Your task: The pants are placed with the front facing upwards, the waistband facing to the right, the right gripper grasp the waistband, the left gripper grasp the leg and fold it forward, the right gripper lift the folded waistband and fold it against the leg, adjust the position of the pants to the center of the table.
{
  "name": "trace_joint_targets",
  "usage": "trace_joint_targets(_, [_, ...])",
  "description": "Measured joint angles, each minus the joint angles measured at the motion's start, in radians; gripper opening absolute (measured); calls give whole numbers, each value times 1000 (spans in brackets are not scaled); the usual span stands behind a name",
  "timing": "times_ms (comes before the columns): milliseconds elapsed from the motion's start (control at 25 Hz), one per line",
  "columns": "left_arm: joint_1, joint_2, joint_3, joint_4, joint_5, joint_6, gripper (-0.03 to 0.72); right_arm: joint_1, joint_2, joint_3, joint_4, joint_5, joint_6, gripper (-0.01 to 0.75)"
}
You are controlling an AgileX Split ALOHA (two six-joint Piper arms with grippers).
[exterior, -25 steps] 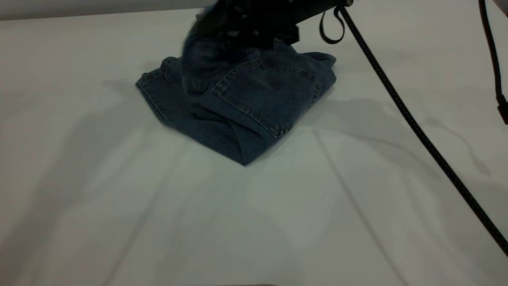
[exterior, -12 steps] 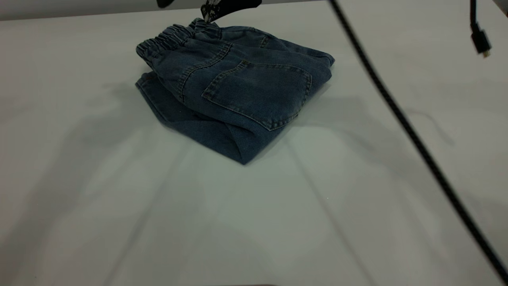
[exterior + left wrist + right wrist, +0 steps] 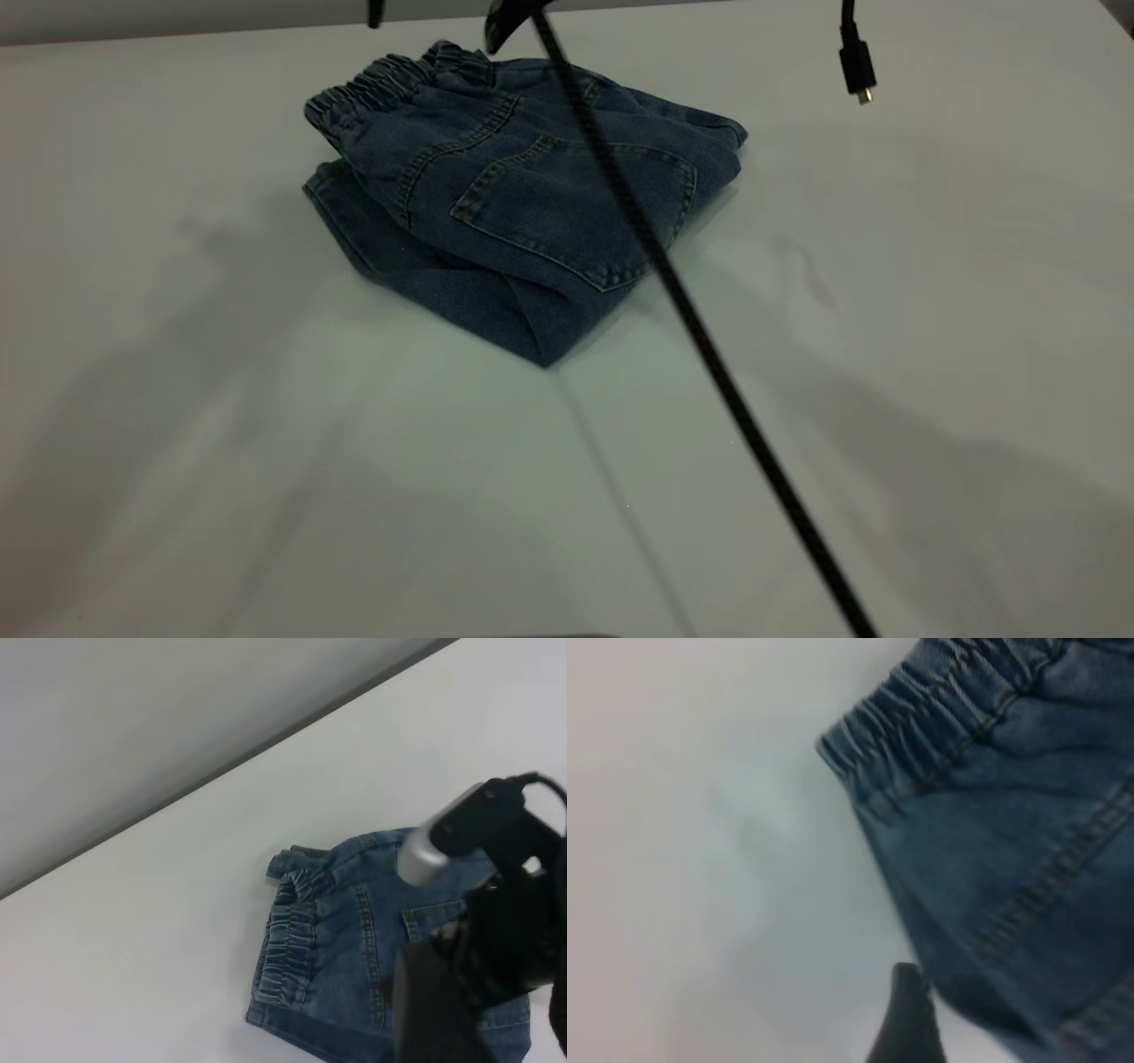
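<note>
Broadly, the table is a matte, pale grey-white sheet, smooth and featureless, and it carries only the pants, which lie toward its far edge and somewhat left of the middle. That offset suggests the last step, nudging the bundle to the centre, is not yet done.

Both folds look finished: the pants sit as a compact, layered packet of stiff blue denim, back pocket upward, its orange-tan stitching tracing the pocket outline and seams. The lower layer pokes out at the near side as a flat, darker wedge, so the stack is thick and a little springy, likely to hold its shape if pushed from an edge.

Along the packet's far-left side lies the waistband, a narrow ruched strip of gathered elastic, laid over the leg layer.

From the left wrist view the right gripper hangs above the pants, black with a silver-grey cylinder; nothing is between its fingers, but I cannot tell how far apart they stand. The left gripper itself shows there only as a blurred finger at the bottom.

A braided black cable crosses the exterior view.
</note>
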Motion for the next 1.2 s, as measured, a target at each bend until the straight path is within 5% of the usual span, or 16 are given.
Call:
trace_joint_targets(600, [0,0,0,0,39,0,293,0,211,-13,54,-54,454,477])
trace_joint_targets(880, [0,0,0,0,54,1,275,0,233,-23,53,-18,437,470])
trace_joint_targets(1200, [0,0,0,0,58,1,275,4,233,-32,33,159,163,470])
